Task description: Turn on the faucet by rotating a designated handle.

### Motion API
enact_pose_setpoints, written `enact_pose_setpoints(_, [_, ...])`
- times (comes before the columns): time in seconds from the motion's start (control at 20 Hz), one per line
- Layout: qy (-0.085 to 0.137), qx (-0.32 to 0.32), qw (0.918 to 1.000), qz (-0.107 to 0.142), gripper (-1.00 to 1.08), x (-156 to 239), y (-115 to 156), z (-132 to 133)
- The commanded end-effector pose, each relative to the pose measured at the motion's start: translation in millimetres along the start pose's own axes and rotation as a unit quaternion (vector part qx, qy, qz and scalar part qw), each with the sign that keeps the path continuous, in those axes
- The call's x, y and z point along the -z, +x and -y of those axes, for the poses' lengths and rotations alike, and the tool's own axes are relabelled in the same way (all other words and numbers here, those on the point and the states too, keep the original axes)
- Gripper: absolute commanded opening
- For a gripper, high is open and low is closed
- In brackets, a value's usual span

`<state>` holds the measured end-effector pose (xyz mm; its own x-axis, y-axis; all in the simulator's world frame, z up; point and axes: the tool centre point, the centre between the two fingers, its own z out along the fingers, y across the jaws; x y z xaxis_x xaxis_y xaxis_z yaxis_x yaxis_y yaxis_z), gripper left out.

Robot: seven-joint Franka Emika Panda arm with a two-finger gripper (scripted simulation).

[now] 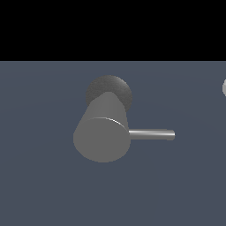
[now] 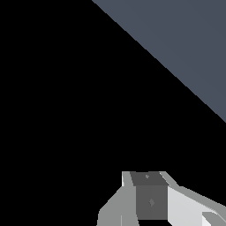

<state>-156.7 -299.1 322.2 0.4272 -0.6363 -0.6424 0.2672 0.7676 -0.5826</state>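
The faucet (image 1: 102, 132) is a thick matte grey cylinder with its flat round end face toward the camera, rising from a darker round base (image 1: 110, 88). The handle (image 1: 152, 134), a thin shiny metal rod, projects from the cylinder toward the exterior view's right. My gripper (image 2: 148, 185) shows only in the wrist view, as grey and white finger parts at the picture's edge. That view shows no faucet, only grey-blue floor and black. The gripper touches nothing that I can see. How the jaws stand is not clear.
The faucet stands on a flat grey-blue floor (image 1: 44, 185). A small pale round shape (image 1: 224, 87) shows at the exterior view's right edge; I cannot tell what it is. Beyond the floor's far edge everything is black.
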Motion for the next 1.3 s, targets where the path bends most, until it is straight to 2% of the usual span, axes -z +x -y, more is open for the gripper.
enact_pose_setpoints(0.0, [0.005, -0.039, 0.9987, -0.033, -1.00, 12, 18, -24])
enact_pose_setpoints(0.35, [0.007, -0.120, 0.9879, -0.099, -1.00, 38, 47, -82])
enact_pose_setpoints(0.65, [0.004, -0.159, 0.9793, -0.126, -1.00, 49, 55, -112])
enact_pose_setpoints(0.85, [0.003, -0.165, 0.9768, -0.136, -1.00, 54, 58, -118])
enact_pose_setpoints(1.25, [0.004, -0.142, 0.9768, -0.160, -1.00, 71, 71, -107])
